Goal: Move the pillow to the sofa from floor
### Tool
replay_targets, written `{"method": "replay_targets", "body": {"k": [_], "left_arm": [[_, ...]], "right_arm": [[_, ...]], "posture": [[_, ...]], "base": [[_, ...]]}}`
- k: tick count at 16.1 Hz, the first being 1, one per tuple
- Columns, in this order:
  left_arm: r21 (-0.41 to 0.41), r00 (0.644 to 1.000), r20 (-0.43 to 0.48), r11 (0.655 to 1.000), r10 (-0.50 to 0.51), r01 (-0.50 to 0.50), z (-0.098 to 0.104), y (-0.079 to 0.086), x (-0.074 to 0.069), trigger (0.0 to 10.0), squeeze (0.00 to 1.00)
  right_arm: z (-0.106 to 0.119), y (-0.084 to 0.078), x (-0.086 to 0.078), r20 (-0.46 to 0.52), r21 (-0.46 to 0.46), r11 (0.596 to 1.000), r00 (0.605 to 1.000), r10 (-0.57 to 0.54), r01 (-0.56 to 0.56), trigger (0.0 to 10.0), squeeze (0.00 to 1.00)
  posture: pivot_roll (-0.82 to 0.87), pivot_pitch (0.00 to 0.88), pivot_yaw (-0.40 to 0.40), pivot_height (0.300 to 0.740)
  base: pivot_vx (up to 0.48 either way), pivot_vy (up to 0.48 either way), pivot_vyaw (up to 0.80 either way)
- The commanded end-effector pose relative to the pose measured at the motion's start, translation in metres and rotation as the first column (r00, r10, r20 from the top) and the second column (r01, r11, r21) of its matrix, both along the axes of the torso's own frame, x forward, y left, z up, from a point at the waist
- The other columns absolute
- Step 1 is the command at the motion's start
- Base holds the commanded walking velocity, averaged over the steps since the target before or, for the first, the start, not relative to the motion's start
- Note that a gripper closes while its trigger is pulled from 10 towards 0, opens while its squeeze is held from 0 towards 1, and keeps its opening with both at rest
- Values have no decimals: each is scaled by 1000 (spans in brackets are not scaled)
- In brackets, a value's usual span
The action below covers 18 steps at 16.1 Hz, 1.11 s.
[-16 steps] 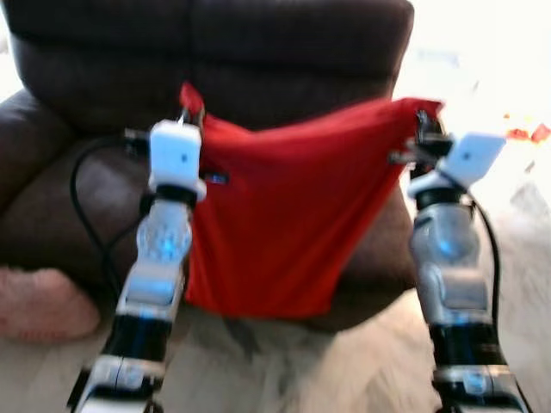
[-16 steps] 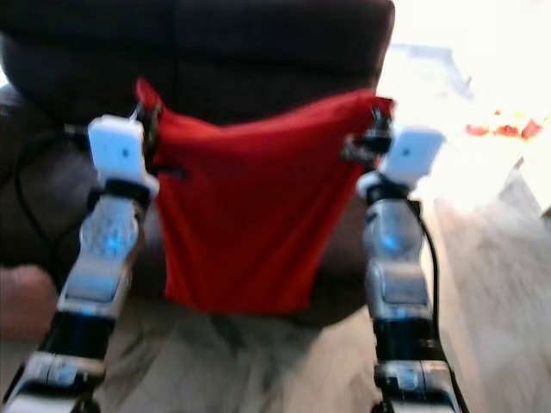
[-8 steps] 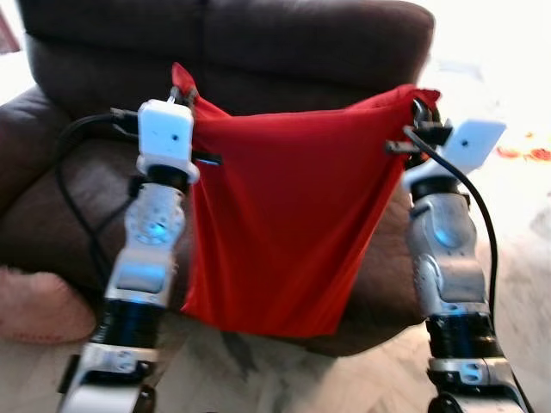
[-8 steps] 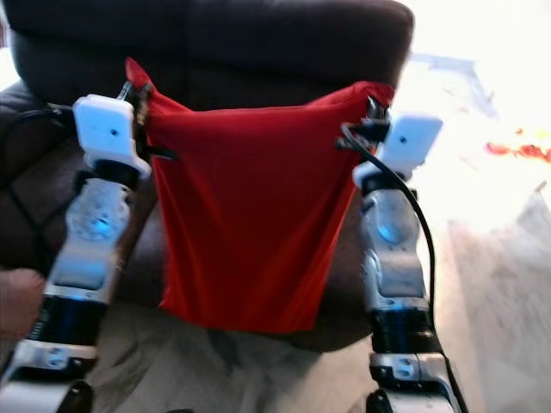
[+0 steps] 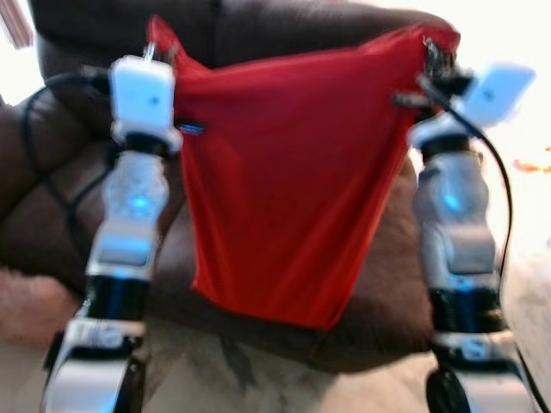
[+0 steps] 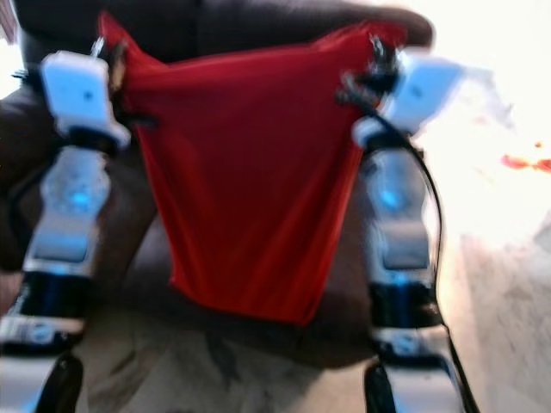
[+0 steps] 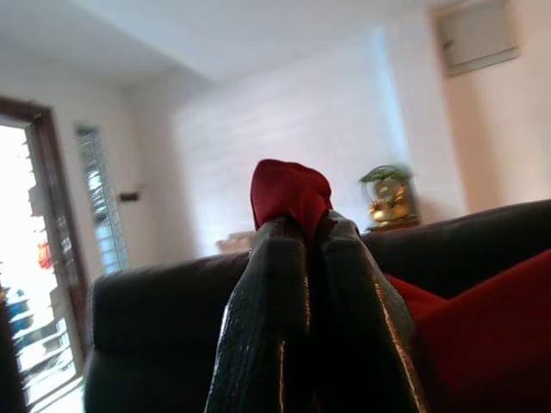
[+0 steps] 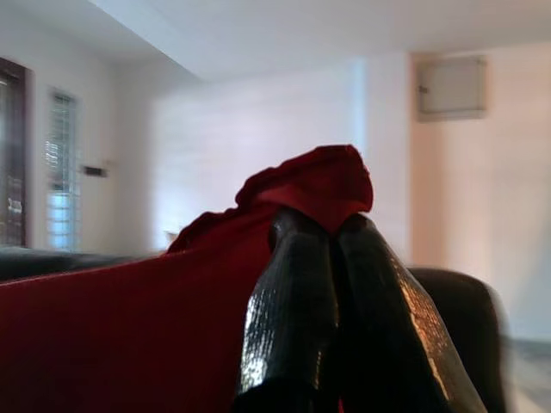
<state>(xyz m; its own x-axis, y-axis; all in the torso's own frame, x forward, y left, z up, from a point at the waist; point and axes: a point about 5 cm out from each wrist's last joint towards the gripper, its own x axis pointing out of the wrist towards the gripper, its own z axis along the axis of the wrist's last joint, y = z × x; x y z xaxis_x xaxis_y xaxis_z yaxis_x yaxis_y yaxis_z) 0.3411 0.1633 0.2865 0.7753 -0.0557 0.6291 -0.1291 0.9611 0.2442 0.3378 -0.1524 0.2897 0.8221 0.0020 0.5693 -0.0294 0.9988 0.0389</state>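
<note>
A red pillow hangs limp between my two raised arms, in front of the dark brown sofa. My left gripper is shut on its upper left corner. My right gripper is shut on its upper right corner. The pillow's lower edge dangles over the front of the sofa seat. In each wrist view the black fingers press together with a red corner poking out above the fingers.
A pink fluffy cushion lies on the floor at the sofa's left front. Pale marble floor lies just before the sofa. Black cables loop beside my left arm. Bright floor lies to the right.
Both arms have lifted the pillow higher and the sofa has grown nearer in view. The picture is blurred from motion.
</note>
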Motion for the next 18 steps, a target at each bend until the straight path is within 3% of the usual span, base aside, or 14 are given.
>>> {"method": "replay_targets", "body": {"k": [1,9,13,18], "left_arm": [[12,998,68,1000,-19,18,13,-9,-3,10000,0],[46,1000,-15,999,-23,24,-4,-8,1,10000,0],[82,986,-167,996,-21,35,-34,-10,10,10000,0],[125,958,-285,992,16,21,-63,-5,13,10000,0]], "right_arm": [[29,-13,-12,132,21,999,990,-48,45,10000,0],[13,-15,-9,65,21,999,997,-50,48,10000,0],[-31,-24,0,-95,13,996,992,-86,88,10000,0],[-73,-29,0,-231,-2,994,967,-110,113,10000,0]], "posture": [[48,8,-70,740],[55,14,-76,740],[55,18,-76,740],[56,25,-73,740]], "base": [[300,0,0],[256,0,0],[0,0,0],[0,0,0]]}}
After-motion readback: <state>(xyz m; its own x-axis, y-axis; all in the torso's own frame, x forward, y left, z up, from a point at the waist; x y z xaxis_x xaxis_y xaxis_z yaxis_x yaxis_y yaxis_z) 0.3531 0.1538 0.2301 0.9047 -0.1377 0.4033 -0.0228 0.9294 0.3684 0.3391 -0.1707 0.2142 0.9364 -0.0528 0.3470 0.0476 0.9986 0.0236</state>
